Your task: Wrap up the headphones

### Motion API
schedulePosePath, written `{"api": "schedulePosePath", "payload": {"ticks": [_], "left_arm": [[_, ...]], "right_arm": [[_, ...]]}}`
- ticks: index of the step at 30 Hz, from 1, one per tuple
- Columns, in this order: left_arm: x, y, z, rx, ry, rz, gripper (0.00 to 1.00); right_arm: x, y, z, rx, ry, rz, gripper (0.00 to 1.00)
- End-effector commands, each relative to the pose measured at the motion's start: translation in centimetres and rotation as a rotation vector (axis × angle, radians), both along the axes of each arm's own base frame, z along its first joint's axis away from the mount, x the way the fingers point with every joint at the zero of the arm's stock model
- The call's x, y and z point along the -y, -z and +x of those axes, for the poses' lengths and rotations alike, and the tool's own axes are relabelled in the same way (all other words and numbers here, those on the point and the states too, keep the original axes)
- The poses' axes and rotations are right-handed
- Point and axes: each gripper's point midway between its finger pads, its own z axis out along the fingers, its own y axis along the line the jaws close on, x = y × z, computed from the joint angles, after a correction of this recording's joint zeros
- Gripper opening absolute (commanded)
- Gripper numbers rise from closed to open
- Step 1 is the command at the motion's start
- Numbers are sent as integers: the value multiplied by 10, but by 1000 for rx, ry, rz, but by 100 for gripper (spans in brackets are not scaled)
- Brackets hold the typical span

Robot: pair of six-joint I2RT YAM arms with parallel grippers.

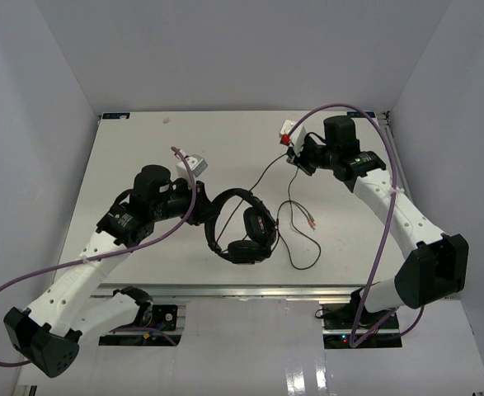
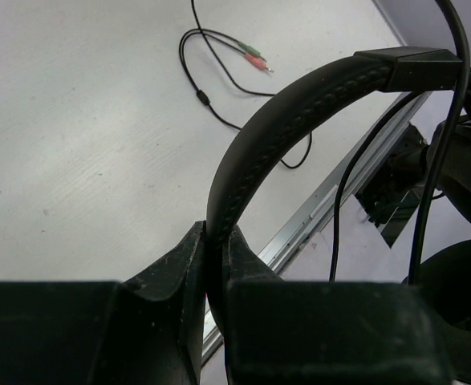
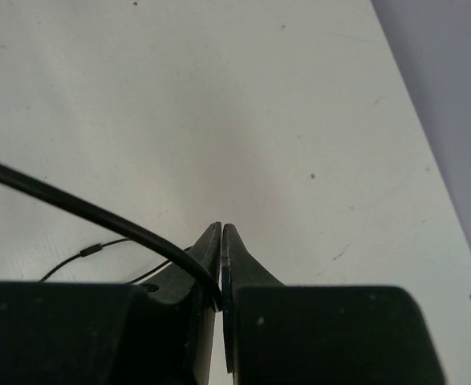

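White walls close in a pale counter, seen from above with both arms reaching in from its near edge.

The left gripper is clamped on the headband, its two jaws pressed against either side of the thin padded arch. In the overhead view the left gripper comes in from 9 o'clock, and the headphones sit near the 6 o'clock edge of the counter. The arch points toward 10 o'clock and the two ear cups hang toward 5 o'clock. I cannot tell whether the cups rest on the surface. This grip looks meant to anchor the headset so it does not slide while the wire is worked.

The right gripper is closed too, with the cord pinched low between its jaws. From overhead, the right gripper sits at about 1 o'clock from the headphones and well apart from them. A stretch of cord runs fairly straight between the two, which suggests the wire is being drawn out to take up its slack.

The rest of the cord lies in loose loops at 3 o'clock from the cups. It ends in the plug tips, one reddish and one greenish in the left wrist view. The cord already passes across the headband, so the wrapping seems to have begun.
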Motion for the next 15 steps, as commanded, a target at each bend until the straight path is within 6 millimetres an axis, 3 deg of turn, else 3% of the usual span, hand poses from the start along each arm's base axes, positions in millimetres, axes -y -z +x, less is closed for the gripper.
{"api": "schedulePosePath", "payload": {"ticks": [1,6,10,15], "left_arm": [[3,-57,-10,86,17,-114,0],[2,-79,-9,104,-5,-152,0],[10,-95,-6,97,5,-195,0],[18,-124,1,108,-9,-280,0]], "right_arm": [[-5,-7,-4,-30,-24,117,8],[-13,9,-24,-108,-84,196,8],[-30,8,-52,-215,-182,328,8],[-50,-2,-69,-327,-225,530,8]]}}
